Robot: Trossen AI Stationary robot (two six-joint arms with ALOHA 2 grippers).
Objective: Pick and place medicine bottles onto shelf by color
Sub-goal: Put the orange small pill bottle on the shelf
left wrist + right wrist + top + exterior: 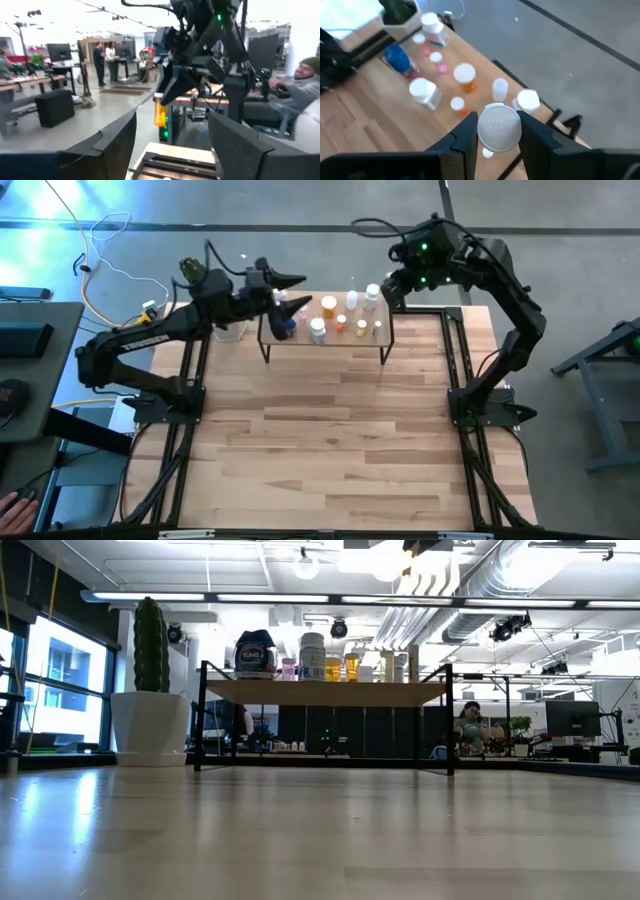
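- bottles: a cluster stands on the shelf (385,330), a low wood-topped riser on thin black legs at the far edge of the table (330,440).
- blue bottle (397,57): at the shelf's left end, near my left arm; in the low view it shows as a wide labelled tub (254,656).
- white bottle (318,330): near the shelf's front edge, right of the blue one, white cap up.
- orange bottle with white cap (329,306): upright, farther back on the shelf.
- small orange vials (362,327): toward the shelf's right half, standing apart from each other.
- pinkish vials (439,62): two small ones between the blue bottle and the orange one.
- held bottle (499,127): my right gripper (497,140) pinches it by its round white cap, fingers on either side; from my left wrist view its body shows orange (160,111), hanging below the fingers. it is above the shelf's right far corner, not touching the shelf.
- left gripper (290,288): fingers spread, nothing between them, lifted over the shelf's left end, pointing across toward the right arm.
- cactus pot (150,725): white, on the table just left of the shelf.
- room beyond: people at desks, seen far off.
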